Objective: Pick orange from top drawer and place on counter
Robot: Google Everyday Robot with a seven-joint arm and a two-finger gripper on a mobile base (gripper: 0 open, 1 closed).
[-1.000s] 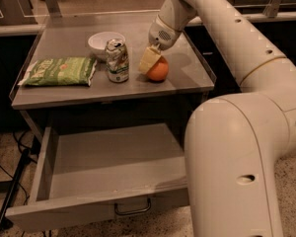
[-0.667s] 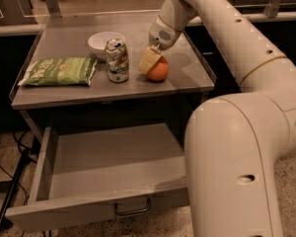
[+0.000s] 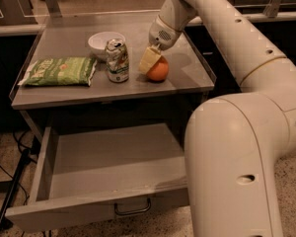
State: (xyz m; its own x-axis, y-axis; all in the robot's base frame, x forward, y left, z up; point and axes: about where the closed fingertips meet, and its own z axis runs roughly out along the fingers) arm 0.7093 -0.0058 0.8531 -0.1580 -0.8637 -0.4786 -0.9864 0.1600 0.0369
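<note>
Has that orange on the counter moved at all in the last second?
No. The orange keeps its spot on the counter, just right of the can, with the gripper against its upper left.

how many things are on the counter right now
4 on the counter: a green snack bag at the left, a white bowl behind the drink can, and the orange right of the can, with the gripper at it. The arm may hide more.
</note>
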